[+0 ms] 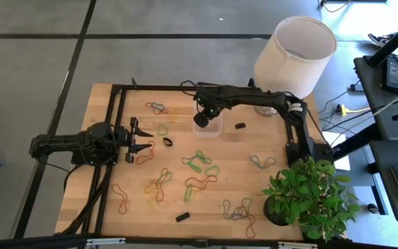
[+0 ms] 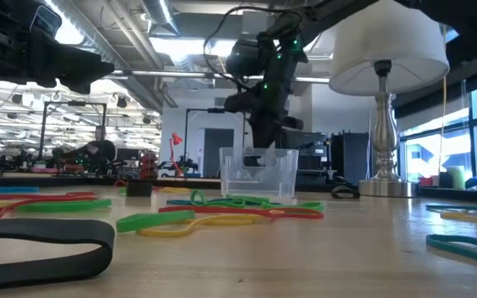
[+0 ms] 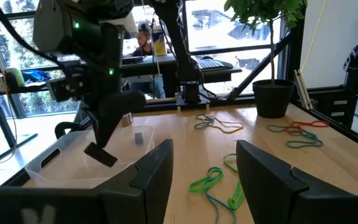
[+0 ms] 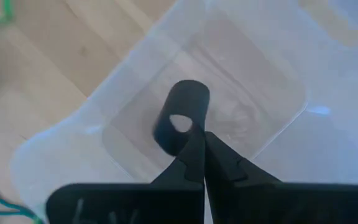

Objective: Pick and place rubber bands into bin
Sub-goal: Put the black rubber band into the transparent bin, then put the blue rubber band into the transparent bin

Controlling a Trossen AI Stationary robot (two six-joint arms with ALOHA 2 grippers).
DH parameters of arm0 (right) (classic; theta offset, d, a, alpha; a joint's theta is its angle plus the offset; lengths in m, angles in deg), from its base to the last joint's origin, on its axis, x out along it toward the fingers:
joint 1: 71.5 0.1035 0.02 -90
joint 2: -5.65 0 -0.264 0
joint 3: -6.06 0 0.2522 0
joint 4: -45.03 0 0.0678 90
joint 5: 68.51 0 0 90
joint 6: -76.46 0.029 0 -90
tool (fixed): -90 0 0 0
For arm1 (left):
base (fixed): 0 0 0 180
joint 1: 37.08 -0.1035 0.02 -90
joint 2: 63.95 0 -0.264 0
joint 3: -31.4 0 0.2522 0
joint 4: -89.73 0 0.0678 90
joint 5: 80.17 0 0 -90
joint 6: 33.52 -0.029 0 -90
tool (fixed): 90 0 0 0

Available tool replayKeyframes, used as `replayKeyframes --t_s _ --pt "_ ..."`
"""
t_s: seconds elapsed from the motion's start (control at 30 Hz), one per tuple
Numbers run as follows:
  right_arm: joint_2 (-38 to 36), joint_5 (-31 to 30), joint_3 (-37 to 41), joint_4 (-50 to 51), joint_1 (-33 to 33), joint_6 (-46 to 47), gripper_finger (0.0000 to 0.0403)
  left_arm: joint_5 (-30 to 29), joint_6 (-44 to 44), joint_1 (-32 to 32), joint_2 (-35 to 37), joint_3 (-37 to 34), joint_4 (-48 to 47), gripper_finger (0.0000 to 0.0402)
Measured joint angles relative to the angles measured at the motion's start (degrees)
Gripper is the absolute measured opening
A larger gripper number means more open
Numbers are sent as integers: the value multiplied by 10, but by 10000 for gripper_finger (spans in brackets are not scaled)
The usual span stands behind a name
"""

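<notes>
Many rubber bands lie loose on the wooden table, among them a green one (image 1: pixel 197 160), a red one (image 1: pixel 121 198) and a black one (image 1: pixel 167 142). The clear bin (image 1: pixel 208 126) stands at the table's far middle. My right gripper (image 1: pixel 203 117) hangs over the bin's opening, shut on a black rubber band (image 4: pixel 180 118). The left wrist view shows that band (image 3: pixel 101 154) dangling at the level of the bin's rim (image 3: pixel 48 163). My left gripper (image 1: pixel 142 135) waits open at the table's left, pointing level toward the bin. My right gripper pinches the black rubber band at one spot on the loop's edge (image 4: pixel 194 129), between its two fingertips. The fingers point steeply down from above. The band hangs below them as an open loop over the bin's floor (image 4: pixel 241 99). Whether it touches the floor I cannot tell.
A white lampshade (image 1: pixel 296 52) on a metal stand rises at the far right. A potted plant (image 1: pixel 313 197) fills the near right corner. Small black rubber bands lie right of the bin and near the front edge (image 1: pixel 182 216). A black frame (image 1: pixel 116 111) borders the table.
</notes>
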Motion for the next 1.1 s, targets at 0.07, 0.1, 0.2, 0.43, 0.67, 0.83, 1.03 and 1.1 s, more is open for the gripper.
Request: replayKeyframes --t_s 0.07,0.1,0.2,0.43,0.67,0.83,1.03,1.1 --pt "5 0 0 0 0 -1 9 0 0 0 0 0 0 169" --pt "7 0 0 0 0 1 12 0 0 0 0 0 0 169" --pt "11 0 0 7 0 4 24 0 0 0 0 0 0 169" --pt "11 0 0 26 1 34 72 0 0 0 0 0 0 169" --pt "-17 12 0 40 15 83 106 0 0 0 0 0 0 169" --pt "-68 -10 -1 44 47 117 96 0 0 0 0 0 0 169" --pt "-132 -54 12 50 129 126 60 0 0 0 0 0 0 169" --pt "-153 -55 32 38 160 147 45 0 0 0 0 0 0 169"
